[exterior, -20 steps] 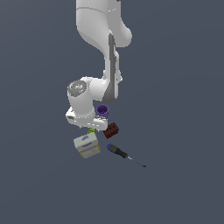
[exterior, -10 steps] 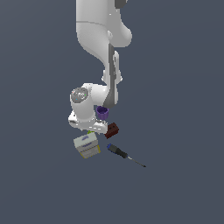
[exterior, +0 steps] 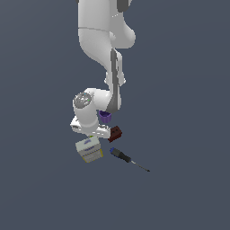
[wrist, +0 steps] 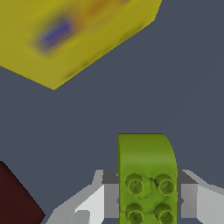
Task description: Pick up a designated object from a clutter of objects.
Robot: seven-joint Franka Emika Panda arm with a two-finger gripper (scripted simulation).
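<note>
since half a second ago i have sunk lower over the clutter, hiding more of it. my claw (wrist: 148, 202) is clamped on the lime-green brick (wrist: 146, 175), a finger (wrist: 109, 199) on either side. the white-and-yellow box (exterior: 89, 149) bears a blue label, unreadable; the dark red brick (exterior: 115, 133) lies beside me.

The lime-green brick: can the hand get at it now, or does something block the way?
Probably yes. In the wrist view the lime-green brick sits between the hand's fingers, with nothing between them; the yellow box and dark red brick lie apart.
</note>
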